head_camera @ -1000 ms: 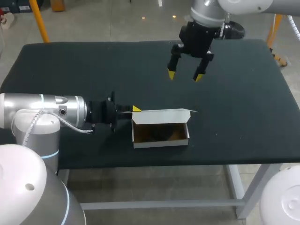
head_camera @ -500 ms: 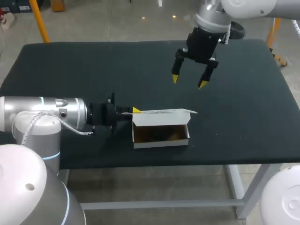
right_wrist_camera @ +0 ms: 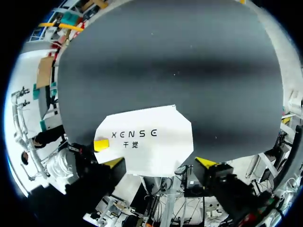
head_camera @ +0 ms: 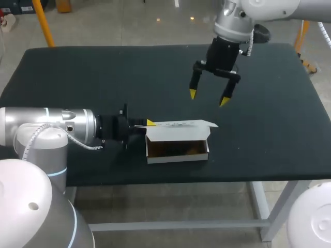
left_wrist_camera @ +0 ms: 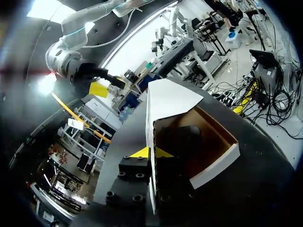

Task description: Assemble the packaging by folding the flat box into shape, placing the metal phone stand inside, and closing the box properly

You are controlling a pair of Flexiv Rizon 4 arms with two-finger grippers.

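The white box point(head_camera: 178, 153) stands open-topped near the table's front edge, its brown inside showing. Its lid point(head_camera: 181, 124) is raised along the back wall and lies nearly level. My left gripper point(head_camera: 149, 122) is shut on the lid's left edge; in the left wrist view the lid point(left_wrist_camera: 168, 99) runs edge-on between the yellow tips of that gripper point(left_wrist_camera: 151, 152). A dark shape, probably the phone stand point(left_wrist_camera: 183, 141), lies inside the box. My right gripper point(head_camera: 209, 98) hangs open above the table behind the box. In the right wrist view the printed lid point(right_wrist_camera: 147, 139) lies under the right gripper point(right_wrist_camera: 159, 163).
The black table point(head_camera: 77, 82) holds nothing else. Its front edge point(head_camera: 207, 178) runs just in front of the box. My left arm point(head_camera: 57, 126) lies low across the table's left front.
My right gripper has come forward and down toward the box, staying open. The lid has tipped slightly lower over the box. The left arm has stayed in place.
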